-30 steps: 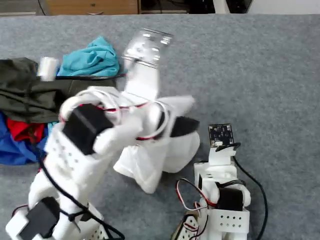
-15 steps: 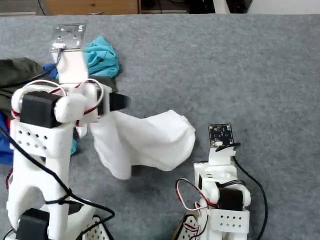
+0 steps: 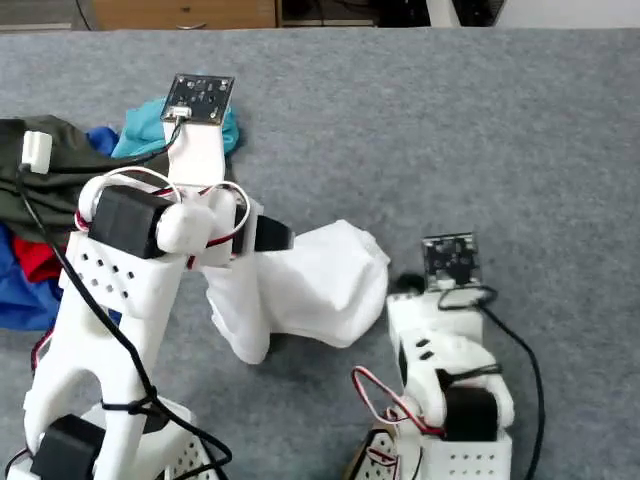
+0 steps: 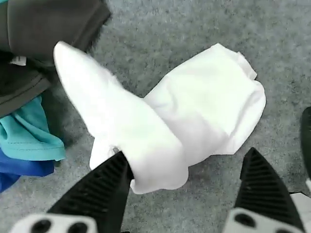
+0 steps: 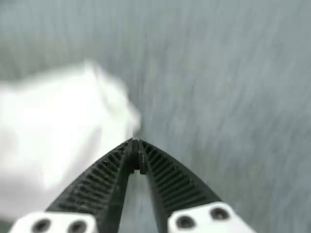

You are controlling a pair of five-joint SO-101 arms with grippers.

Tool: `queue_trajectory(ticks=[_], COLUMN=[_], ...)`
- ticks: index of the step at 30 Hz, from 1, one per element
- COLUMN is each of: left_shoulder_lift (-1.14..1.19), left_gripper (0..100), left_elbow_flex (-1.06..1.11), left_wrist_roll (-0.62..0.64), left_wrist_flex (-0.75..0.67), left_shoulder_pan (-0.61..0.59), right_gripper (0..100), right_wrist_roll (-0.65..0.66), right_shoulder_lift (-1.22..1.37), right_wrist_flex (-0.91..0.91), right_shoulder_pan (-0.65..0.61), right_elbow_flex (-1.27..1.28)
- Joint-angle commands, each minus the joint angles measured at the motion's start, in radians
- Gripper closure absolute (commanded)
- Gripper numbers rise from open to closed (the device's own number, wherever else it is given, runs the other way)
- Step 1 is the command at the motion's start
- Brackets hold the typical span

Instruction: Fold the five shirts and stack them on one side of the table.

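A crumpled white shirt [image 3: 315, 285] lies in the middle of the grey table [image 3: 480, 140]. My left gripper [image 3: 272, 235] hovers over the shirt's left part. In the left wrist view the left gripper [image 4: 187, 160] stands wide open above the white shirt [image 4: 204, 111], with one finger [image 4: 104, 187] over the cloth's edge. My right gripper [image 3: 405, 286] is low at the shirt's right edge. In the right wrist view the right gripper [image 5: 135, 144] is shut and empty, its tip beside the white shirt [image 5: 58, 131].
A pile of other shirts sits at the table's left edge: dark olive [image 3: 50, 185], teal [image 3: 145, 135], red [image 3: 40, 255] and blue [image 3: 25, 295]. The olive [image 4: 43, 29] and teal [image 4: 26, 136] ones lie close to the white shirt. Both arm bases stand at the near edge.
My left arm swung left, pulling the white shirt out wider, then came back a little to the right over it. The right arm rose near the shirt's right edge.
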Motion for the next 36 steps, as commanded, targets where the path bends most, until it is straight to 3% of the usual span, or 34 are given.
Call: queue_trajectory(ticks=[1, 4, 8, 12, 20, 24, 27, 36], left_shoulder_lift=[-0.028, -0.028, -0.028, -0.028, -0.028, -0.028, -0.028, -0.028], left_gripper=[67, 67, 67, 67, 67, 67, 67, 67], left_elbow_flex=[-0.005, 0.002, 0.002, 0.002, 0.002, 0.002, 0.002, -0.003], left_wrist_roll=[0.006, 0.008, 0.009, 0.009, 0.091, 0.094, 0.095, 0.087], left_wrist_flex=[0.011, 0.011, 0.011, 0.011, 0.011, 0.011, 0.009, 0.009], left_shoulder_pan=[0.005, 0.005, 0.005, 0.009, 0.012, 0.006, 0.002, -0.066], right_gripper=[81.6, 65.9, 69.3, 70.9, 59.4, 59.3, 59.3, 59.5], right_wrist_roll=[0.008, -0.044, -0.089, -0.130, -0.281, -0.396, -0.410, -0.361], right_shoulder_lift=[-0.097, -0.096, -0.054, 0.145, 0.951, 1.359, 1.600, 1.742], right_wrist_flex=[-0.074, -0.078, -0.075, -0.112, -0.138, -0.143, -0.120, -0.011], right_shoulder_pan=[-0.038, -0.150, -0.268, -0.292, -0.346, -0.360, -0.360, -0.340], right_elbow_flex=[-0.059, -0.035, -0.021, -0.076, -0.403, -0.621, -0.748, -0.866])
